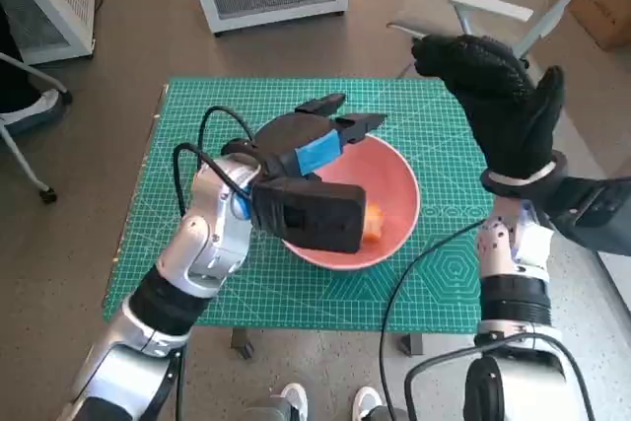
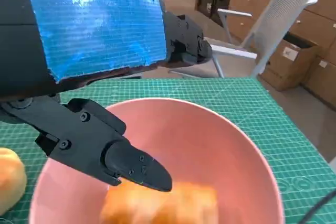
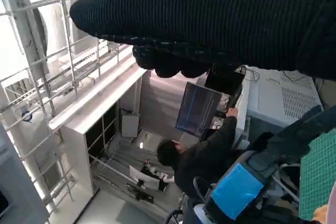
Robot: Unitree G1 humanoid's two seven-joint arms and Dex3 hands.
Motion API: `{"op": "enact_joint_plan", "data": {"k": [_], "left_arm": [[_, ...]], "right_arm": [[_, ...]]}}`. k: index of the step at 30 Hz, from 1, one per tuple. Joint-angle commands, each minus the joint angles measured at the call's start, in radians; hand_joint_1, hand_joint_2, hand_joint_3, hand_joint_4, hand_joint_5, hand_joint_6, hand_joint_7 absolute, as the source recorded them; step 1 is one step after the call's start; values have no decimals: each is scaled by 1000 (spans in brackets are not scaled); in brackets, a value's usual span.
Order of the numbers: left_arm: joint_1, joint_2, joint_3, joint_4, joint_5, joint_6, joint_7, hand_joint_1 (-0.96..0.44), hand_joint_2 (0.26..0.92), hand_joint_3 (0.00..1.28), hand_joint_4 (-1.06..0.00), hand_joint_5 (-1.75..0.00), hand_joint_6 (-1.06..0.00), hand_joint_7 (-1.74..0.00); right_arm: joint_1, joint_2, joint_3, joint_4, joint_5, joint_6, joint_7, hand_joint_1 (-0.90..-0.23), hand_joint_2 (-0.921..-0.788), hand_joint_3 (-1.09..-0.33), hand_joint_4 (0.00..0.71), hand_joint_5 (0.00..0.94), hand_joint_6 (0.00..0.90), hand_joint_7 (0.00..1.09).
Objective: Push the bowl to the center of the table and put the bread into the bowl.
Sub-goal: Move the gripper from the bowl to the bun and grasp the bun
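From the head view the left hand (image 1: 314,150) hovers spread and empty over the pink bowl (image 1: 399,184) holding the bread (image 1: 372,225), the right hand (image 1: 496,105) raised, empty, fingers loosely extended; the left wrist view adds a second bread piece (image 2: 10,179) outside the rim; the right wrist view shows a person (image 3: 205,158) at a monitor (image 3: 197,109).

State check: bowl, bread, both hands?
bowl: upright on the green mat, roughly mid-table
bread: inside the bowl
left hand: above the bowl, fingers apart, holding nothing
right hand: raised off the table, holding nothing
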Motion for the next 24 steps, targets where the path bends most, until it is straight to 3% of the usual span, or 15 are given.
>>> {"op": "enact_joint_plan", "data": {"k": [1,24], "left_arm": [[21,32,11,-62,8,-2,-16,-628,824,6,1,1,-196,-38],[151,214,216,-351,-22,89,-103,-630,823,1,1,1,-205,-39]], "right_arm": [[-1,5,3,23,-1,0,14,-648,-921,-746,209,1,42,512],[-20,6,-1,54,0,-22,24,-625,-921,-753,208,0,31,534]]}}
